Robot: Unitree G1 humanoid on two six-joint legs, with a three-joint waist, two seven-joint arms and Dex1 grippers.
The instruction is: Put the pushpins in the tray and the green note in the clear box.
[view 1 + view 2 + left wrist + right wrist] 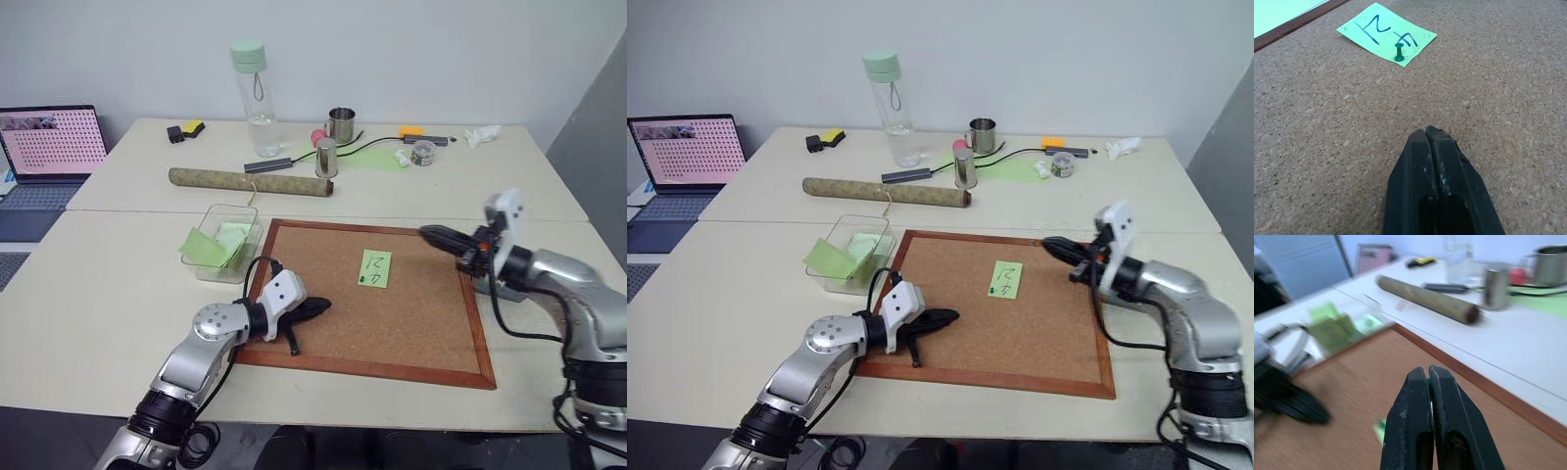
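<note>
Green note [375, 267] pinned on cork board [411, 323] by green pushpin [1399, 52]. Left gripper [319, 305] fingers closed, empty, on board. Right gripper [431, 234] fingers closed above board edge; held pin uncertain.

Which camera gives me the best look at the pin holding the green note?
The left wrist view: the green pushpin stands upright at one edge of the green note, beyond the shut left hand. In both eye views it is a tiny dark dot on the note. The right wrist view blurs it.

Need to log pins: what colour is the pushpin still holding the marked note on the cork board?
Green; the pushpin shows best in the left wrist view.
</note>
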